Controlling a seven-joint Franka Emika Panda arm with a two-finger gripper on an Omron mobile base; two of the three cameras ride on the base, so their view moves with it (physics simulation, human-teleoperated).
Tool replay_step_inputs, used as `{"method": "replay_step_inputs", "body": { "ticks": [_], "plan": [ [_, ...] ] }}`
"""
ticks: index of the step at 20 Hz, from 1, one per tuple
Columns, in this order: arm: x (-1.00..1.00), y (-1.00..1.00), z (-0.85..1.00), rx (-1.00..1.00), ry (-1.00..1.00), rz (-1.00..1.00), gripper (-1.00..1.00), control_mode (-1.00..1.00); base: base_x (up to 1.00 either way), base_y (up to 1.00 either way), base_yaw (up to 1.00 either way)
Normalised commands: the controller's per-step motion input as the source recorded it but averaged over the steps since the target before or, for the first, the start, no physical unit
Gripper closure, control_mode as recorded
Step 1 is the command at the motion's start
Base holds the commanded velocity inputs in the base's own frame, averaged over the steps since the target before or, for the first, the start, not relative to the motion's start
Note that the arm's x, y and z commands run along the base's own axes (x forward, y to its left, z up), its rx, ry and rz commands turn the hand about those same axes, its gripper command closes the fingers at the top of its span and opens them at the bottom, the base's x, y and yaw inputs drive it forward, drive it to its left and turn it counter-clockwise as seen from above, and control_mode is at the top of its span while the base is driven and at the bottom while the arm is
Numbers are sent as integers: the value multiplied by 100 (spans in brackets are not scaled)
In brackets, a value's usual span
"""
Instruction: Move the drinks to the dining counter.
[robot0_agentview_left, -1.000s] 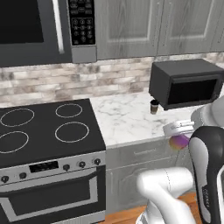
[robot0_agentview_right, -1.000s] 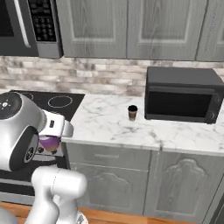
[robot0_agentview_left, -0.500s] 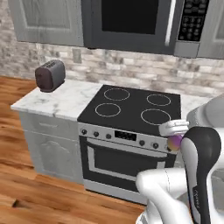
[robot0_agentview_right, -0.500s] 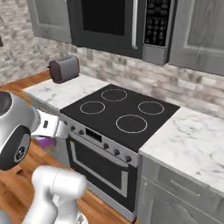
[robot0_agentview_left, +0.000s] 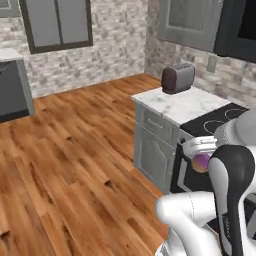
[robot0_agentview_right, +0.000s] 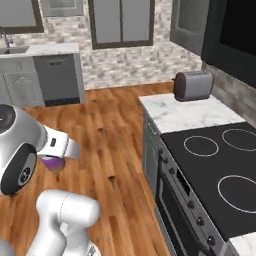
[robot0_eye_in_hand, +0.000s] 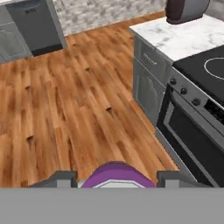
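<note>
Arm: folded close over the base, the hand carried low in front of the body, above the wooden floor (robot0_agentview_left: 75, 165).
Pincer (robot0_eye_in_hand: 117, 178): set wide apart around the can (robot0_eye_in_hand: 116, 174), one dark finger tip seen at each side of it in the hand view.
Can: held between the jaws; its purple side is seen under the white hand in both base views (robot0_agentview_left: 201, 161) (robot0_agentview_right: 51, 162), well apart from any surface.
Stove (robot0_agentview_right: 220, 172): black, with four ring burners and a row of knobs on its front, just to the arm's right.
Marble surface (robot0_agentview_right: 187, 112): beside the stove, on grey cabinets.
Toaster (robot0_agentview_right: 193, 85): dark, upright at the far end of that marble surface, against the brick wall.
Far wall: a dark dishwasher (robot0_agentview_right: 60, 80) under a white worktop, with a sink (robot0_agentview_right: 12, 50) at its left.
</note>
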Motion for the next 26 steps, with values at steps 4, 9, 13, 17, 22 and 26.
{"method": "replay_step_inputs", "body": {
  "ticks": [4,9,13,17,22,26],
  "plan": [
    [0,0,0,0,0,0,100,100,0,0,100],
    [0,0,0,0,0,0,100,100,0,0,100],
    [0,0,0,0,0,0,100,100,0,0,100],
    [0,0,0,0,0,0,100,100,0,0,100],
    [0,0,0,0,0,0,100,100,5,0,100],
    [0,0,0,0,0,0,100,100,69,-2,77]
  ]
}}
